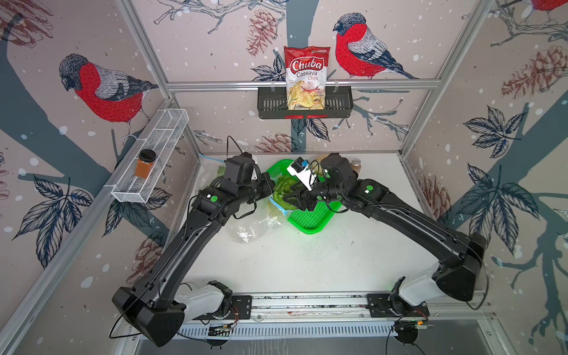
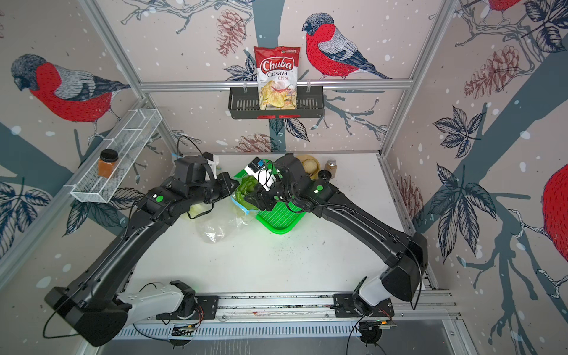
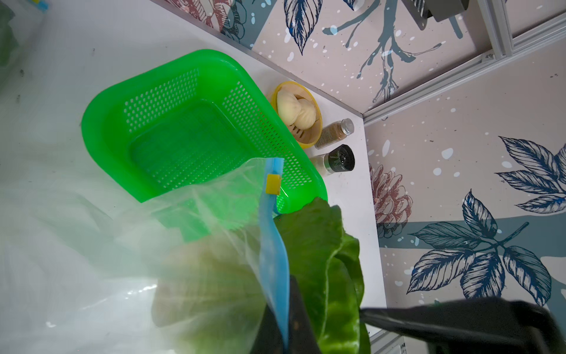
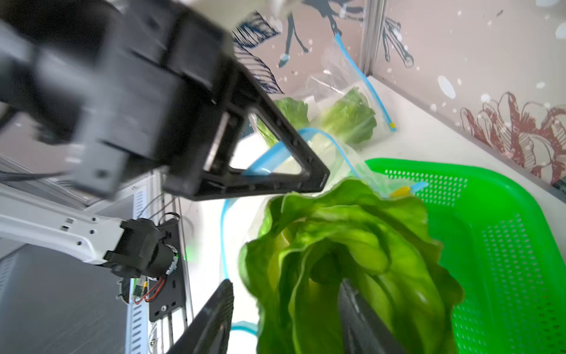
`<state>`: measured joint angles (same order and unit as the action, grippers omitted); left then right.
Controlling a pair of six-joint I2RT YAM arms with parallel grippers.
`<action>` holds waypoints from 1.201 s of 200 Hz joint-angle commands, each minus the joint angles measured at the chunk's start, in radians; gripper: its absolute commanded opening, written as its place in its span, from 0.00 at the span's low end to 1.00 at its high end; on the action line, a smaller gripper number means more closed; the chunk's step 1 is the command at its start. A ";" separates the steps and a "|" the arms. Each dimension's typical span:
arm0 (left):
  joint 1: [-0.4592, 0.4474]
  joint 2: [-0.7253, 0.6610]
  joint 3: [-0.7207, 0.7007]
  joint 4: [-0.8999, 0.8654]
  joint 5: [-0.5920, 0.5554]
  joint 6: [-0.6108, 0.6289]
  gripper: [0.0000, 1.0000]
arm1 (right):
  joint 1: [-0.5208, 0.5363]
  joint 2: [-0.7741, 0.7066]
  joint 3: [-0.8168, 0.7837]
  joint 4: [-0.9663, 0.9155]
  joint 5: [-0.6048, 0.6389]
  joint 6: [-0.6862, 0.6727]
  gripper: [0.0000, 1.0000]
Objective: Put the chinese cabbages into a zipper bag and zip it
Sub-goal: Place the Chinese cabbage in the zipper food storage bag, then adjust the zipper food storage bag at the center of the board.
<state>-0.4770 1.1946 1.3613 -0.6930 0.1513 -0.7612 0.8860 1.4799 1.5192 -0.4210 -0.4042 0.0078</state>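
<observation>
In both top views the left hand (image 1: 272, 188) (image 2: 235, 188) is hanging over the bench (image 1: 307, 261) (image 2: 276, 261) from the left, and the right hand (image 1: 292, 199) (image 2: 254, 201) is hanging opposite it, the two almost meeting at the rim of the green basket (image 1: 310, 219) (image 2: 276, 221). A chinese cabbage (image 1: 282, 188) (image 2: 246, 190) is sitting between them at the mouth of the zipper bag (image 1: 253, 226) (image 2: 218, 229), whose clear body is trailing onto the bench toward the front.

In the left wrist view the left hand (image 3: 283, 309) is pinching fully closed on the bag's blue zip strip (image 3: 272, 245). The yellow slider (image 3: 273, 184) is sitting further along that strip. A dark green leaf of the cabbage (image 3: 321, 260) is lying against the strip on its outer side. A blurred pale-green shape is showing through the film inside the bag.

In the right wrist view the right hand (image 4: 284, 285) is standing with its fingers well apart. One finger (image 4: 364, 318) is resting among the leaves and the other (image 4: 214, 315) is standing clear, so it is gripping nothing. The cabbage (image 4: 352, 245) is turning its leafy top to the camera and overlapping the basket (image 4: 459, 171). The left hand (image 4: 318, 180) is clamping the blue rim just beside it. By the back wall a second zipper bag (image 4: 340, 73) is lying with a second cabbage (image 4: 352, 119) inside.
</observation>
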 commanded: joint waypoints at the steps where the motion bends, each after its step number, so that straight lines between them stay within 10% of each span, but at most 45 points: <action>1: 0.010 -0.014 -0.013 0.060 0.025 0.019 0.00 | -0.051 -0.037 0.022 0.061 -0.079 0.099 0.65; 73: 0.028 -0.054 -0.058 0.099 0.040 -0.006 0.00 | -0.246 0.062 0.021 -0.170 0.049 0.352 0.60; 240: 0.029 -0.085 -0.115 0.188 0.008 -0.085 0.00 | -0.172 0.217 -0.143 0.105 -0.314 0.667 0.40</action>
<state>-0.4492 1.1156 1.2522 -0.5629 0.1558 -0.8387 0.7044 1.6939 1.3838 -0.3904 -0.6853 0.6346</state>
